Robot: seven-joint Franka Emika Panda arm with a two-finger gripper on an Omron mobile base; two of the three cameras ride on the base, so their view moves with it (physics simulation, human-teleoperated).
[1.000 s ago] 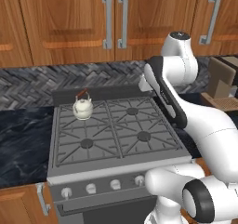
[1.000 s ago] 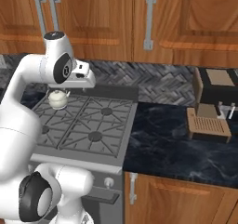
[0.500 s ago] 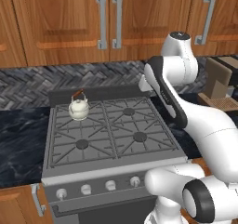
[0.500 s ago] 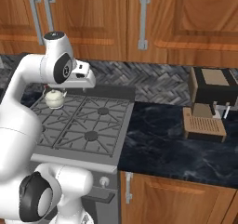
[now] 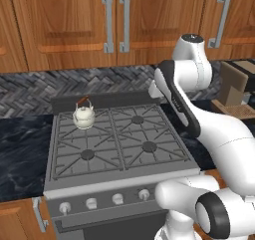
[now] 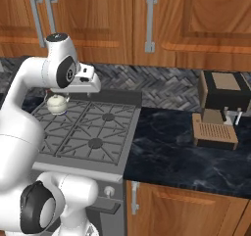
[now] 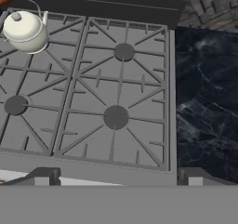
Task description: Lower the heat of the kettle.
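The cream-white kettle (image 5: 83, 116) with its reddish-brown handle stands on the stove's back-left burner, also seen as kettle (image 6: 57, 103) and, at the top left of the hand view, kettle (image 7: 25, 30). My gripper (image 7: 118, 179) hovers above the stove's front edge, open, its fingertips (image 7: 44, 175) far apart with nothing between them. The hand (image 6: 88, 81) is held high over the right half of the cooktop, well to the right of the kettle. Round control knobs (image 5: 117, 199) line the stove's front panel below the grates.
The grey gas stove (image 5: 124, 177) has several burners under iron grates, set in a dark marble counter (image 6: 186, 147). A brown coffee machine (image 6: 223, 100) stands on the counter to the right. Wooden cabinets (image 5: 114, 20) hang above.
The whole scene slid slightly left in the base views over the first half second, so the camera moved with the base. Arm pose and kettle look unchanged.
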